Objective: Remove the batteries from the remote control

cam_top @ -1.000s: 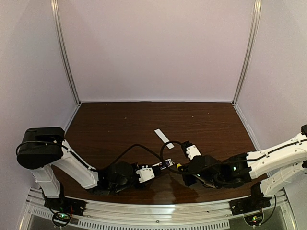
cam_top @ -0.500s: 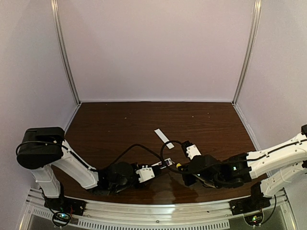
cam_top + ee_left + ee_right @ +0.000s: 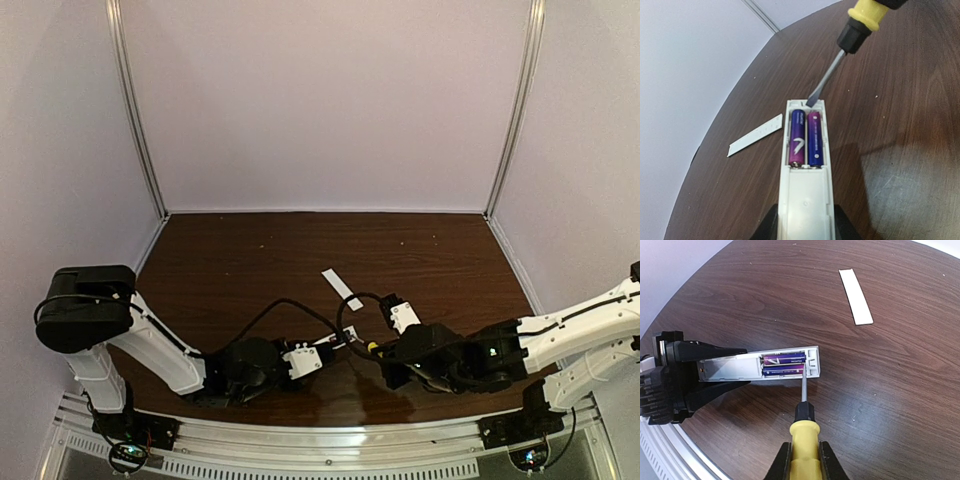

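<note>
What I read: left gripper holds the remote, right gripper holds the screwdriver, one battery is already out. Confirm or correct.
No battery is out: both batteries lie side by side in the recess of the remote control, as the left wrist view shows. The left gripper does hold it, the right gripper the screwdriver.

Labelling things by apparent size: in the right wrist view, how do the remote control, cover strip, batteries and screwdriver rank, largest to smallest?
1. remote control
2. cover strip
3. batteries, the two alike
Unranked: screwdriver, nearest the camera and cut off by the frame edge, so unsure against the remote control.
</note>
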Action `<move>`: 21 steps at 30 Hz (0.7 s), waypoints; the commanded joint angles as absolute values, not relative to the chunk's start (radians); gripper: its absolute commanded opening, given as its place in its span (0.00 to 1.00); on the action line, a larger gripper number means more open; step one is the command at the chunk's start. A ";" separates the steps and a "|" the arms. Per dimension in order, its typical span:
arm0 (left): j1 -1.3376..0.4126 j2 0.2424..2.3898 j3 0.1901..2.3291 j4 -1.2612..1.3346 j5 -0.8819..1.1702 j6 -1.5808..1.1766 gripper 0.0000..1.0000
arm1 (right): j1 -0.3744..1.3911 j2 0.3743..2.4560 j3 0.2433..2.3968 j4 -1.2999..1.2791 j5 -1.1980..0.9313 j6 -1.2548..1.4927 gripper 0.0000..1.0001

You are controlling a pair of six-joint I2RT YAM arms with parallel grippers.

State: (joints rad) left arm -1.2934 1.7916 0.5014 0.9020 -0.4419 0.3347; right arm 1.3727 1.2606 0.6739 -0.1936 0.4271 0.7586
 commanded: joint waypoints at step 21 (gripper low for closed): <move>-1.295 1.798 0.512 0.978 -0.427 0.333 0.00 | 1.374 1.278 0.671 -0.191 0.472 0.736 0.00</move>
State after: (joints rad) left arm -1.2930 1.7916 0.5014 0.9154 -0.4412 0.3347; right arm 1.3727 1.2846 0.6739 -0.1879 0.4358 0.7368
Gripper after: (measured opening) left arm 0.297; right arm 0.171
